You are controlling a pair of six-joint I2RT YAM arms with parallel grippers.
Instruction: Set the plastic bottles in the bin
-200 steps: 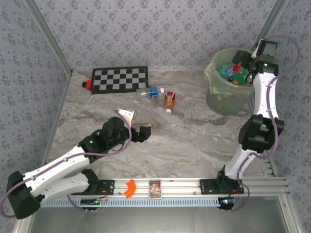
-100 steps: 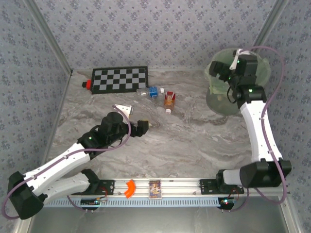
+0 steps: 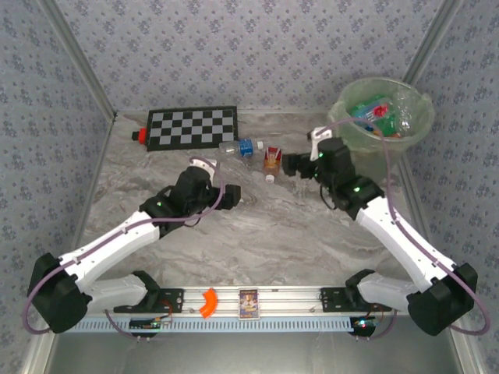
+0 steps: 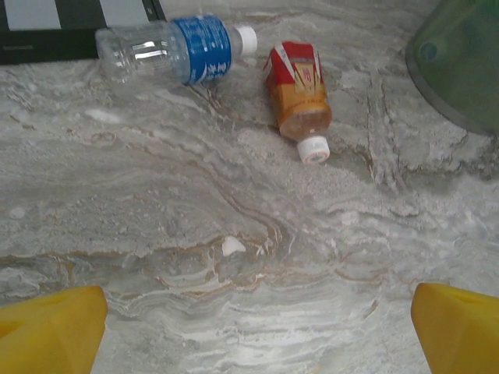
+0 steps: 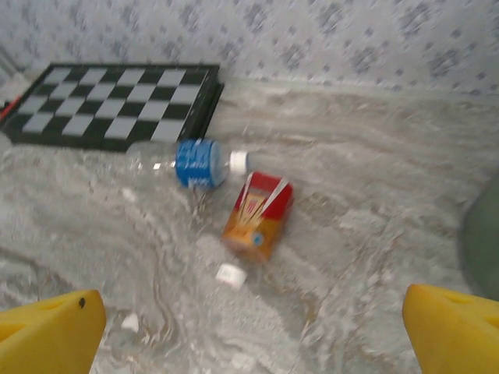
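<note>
Your right arm has swung off the bin and out over the table [image 3: 273, 234] since a second ago, and your left arm has stretched forward toward the loose bottles.

Your right gripper [image 3: 293, 164] [image 5: 253, 331] stands spread wide with nothing between its fingers. Just ahead of it the orange bottle [image 5: 257, 214] [image 3: 271, 160] lies on its side, its pale cap pointing back at the gripper. A little farther and to the left lies the clear bottle [image 5: 187, 162] [image 3: 238, 147], cap toward the orange one. Beyond that is the checkerboard [image 5: 109, 101] [image 3: 191, 127]. The bin [image 5: 485, 234] sits off to the gripper's right.

Your left gripper [image 3: 231, 195] [image 4: 257, 323] is also wide apart and empty. Bare marble lies straight in front of it. Farther on, slightly right, is the orange bottle [image 4: 300, 93], cap nearest you. The clear bottle [image 4: 171, 51] lies beyond it to the left, against the checkerboard's edge. The bin [image 4: 460, 62] stands far right of this gripper.

From above, the bin [image 3: 355, 139] already holds several bottles [image 3: 374, 115].
</note>
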